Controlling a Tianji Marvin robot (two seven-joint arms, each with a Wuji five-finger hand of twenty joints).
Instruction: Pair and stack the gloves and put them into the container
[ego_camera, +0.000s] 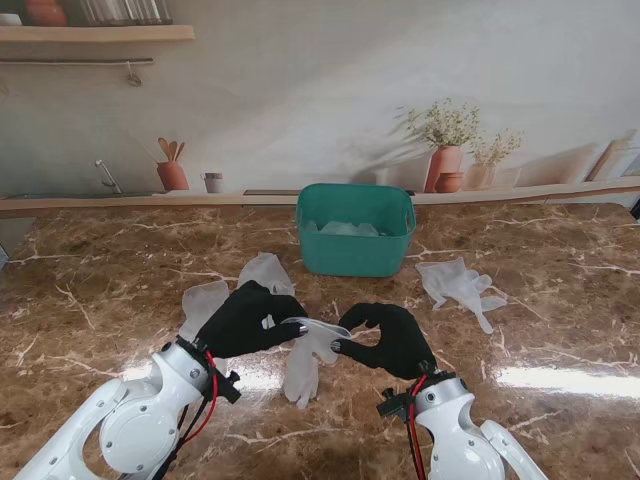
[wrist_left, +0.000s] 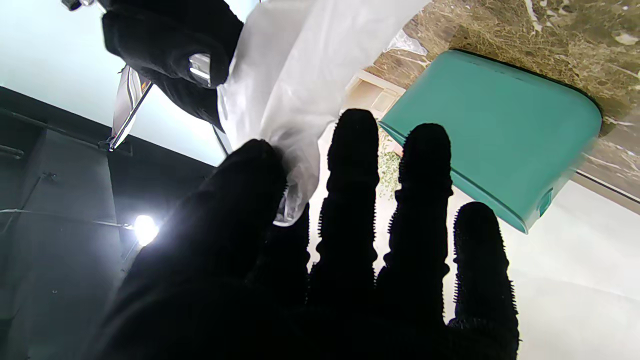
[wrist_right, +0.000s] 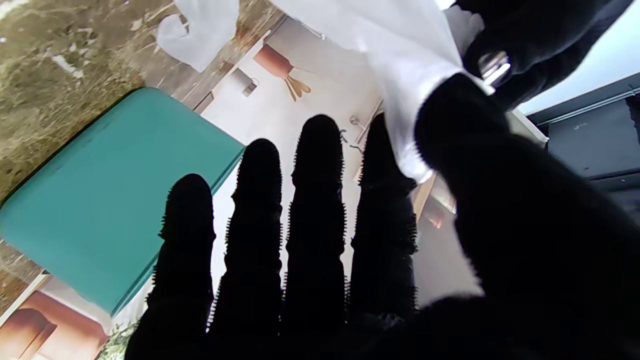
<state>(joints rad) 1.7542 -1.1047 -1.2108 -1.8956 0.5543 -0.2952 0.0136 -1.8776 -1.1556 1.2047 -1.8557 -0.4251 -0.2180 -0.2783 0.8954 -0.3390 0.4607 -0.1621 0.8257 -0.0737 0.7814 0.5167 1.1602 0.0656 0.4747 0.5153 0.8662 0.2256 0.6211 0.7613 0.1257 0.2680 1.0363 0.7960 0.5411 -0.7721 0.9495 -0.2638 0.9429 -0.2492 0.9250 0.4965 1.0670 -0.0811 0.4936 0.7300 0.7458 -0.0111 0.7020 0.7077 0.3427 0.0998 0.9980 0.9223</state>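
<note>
A translucent white glove (ego_camera: 310, 352) hangs between my two black hands near the middle front of the table. My left hand (ego_camera: 250, 318) pinches its cuff with thumb and forefinger (wrist_left: 270, 170). My right hand (ego_camera: 392, 338) pinches the other side of the cuff (wrist_right: 440, 100). The glove's fingers droop toward me onto the marble. The glove shows in the upper part of both wrist views. The green container (ego_camera: 355, 228) stands farther from me, with pale gloves inside. Two more gloves (ego_camera: 235, 285) lie by my left hand, another glove (ego_camera: 460, 285) lies to the right.
The brown marble table (ego_camera: 560, 330) ends at a back ledge with terracotta pots (ego_camera: 445, 165) and a utensil pot (ego_camera: 172, 172). A shelf (ego_camera: 95, 32) hangs on the wall at the far left. The container's green wall (wrist_left: 495, 130) shows in both wrist views (wrist_right: 115, 200).
</note>
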